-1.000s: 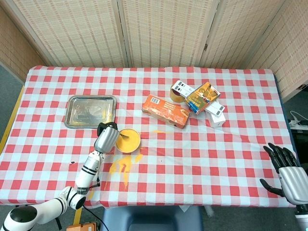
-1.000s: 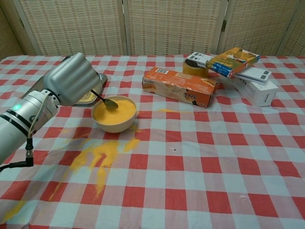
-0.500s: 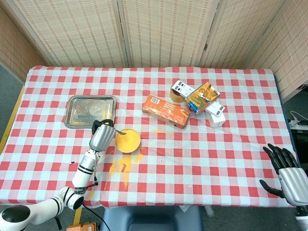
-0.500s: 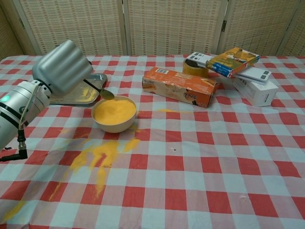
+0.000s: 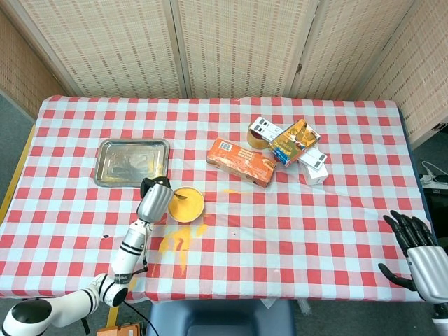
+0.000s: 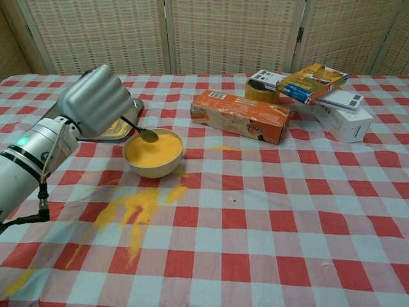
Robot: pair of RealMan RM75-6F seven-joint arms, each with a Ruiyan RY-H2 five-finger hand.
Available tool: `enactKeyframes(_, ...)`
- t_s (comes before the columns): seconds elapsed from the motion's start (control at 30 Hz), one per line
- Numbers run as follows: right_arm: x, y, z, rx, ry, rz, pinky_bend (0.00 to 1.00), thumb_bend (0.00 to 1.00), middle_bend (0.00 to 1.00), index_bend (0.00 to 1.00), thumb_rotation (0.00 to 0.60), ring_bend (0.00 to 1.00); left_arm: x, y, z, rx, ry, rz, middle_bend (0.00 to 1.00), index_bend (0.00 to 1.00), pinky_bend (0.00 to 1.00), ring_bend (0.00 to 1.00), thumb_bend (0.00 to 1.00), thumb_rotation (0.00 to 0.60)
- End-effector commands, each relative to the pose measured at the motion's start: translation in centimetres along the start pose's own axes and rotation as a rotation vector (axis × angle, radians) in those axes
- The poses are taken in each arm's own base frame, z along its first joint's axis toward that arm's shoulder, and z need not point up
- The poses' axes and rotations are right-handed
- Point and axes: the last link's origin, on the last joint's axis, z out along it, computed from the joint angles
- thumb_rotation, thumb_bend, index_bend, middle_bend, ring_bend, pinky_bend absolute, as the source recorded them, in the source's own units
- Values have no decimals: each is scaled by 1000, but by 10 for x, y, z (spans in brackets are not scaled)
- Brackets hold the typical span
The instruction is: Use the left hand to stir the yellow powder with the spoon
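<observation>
A cream bowl [image 6: 153, 164] [image 5: 187, 205] filled with yellow powder [image 6: 155, 149] stands left of the table's middle. My left hand [image 6: 96, 103] [image 5: 155, 199] sits just left of the bowl and grips a metal spoon [image 6: 144, 132]. The spoon's bowl hovers over the powder near the far left rim. My right hand [image 5: 420, 252] hangs open off the table's front right corner, seen only in the head view.
Spilled yellow powder [image 6: 131, 210] streaks the cloth in front of the bowl. A steel tray [image 5: 132, 161] lies behind my left hand. An orange box [image 6: 240, 116], a tape roll [image 6: 262, 92] and stacked boxes [image 6: 323, 89] sit at the back right.
My left hand swung left and lifted the spoon out to the bowl's far rim, then came back right, bringing the spoon over the powder again.
</observation>
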Motion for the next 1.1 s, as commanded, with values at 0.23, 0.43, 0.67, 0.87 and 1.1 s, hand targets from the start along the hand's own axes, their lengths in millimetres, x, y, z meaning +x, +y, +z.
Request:
enactKeyframes(0.23,0,2,2,1,-16,12,0,153,0,0,600,0,-4,7,7,1,-14,9,1000,918,1000,1000,492,600)
enactKeyframes(0.43,0,1,2,0,-13,11,0,152,0,0,600,0,-7,8,0,-13,-2,6,1000,918,1000,1000,493,600)
enactKeyframes(0.67,-1,0,1,0,-14,5,0,152,0,0,600,0,-7,4,-14,-27,10,-22,1000,918,1000,1000,492,600)
enactKeyframes(0.87,-2,-2,1,4,-13,4,0,152,0,0,600,0,-3,-1,-28,-47,26,-44,1000,920,1000,1000,493,600)
enactKeyframes(1.1,-2,-3,0,6,-12,1,0,152,0,0,600,0,4,-14,-16,-3,53,-67,1000,919,1000,1000,492,600)
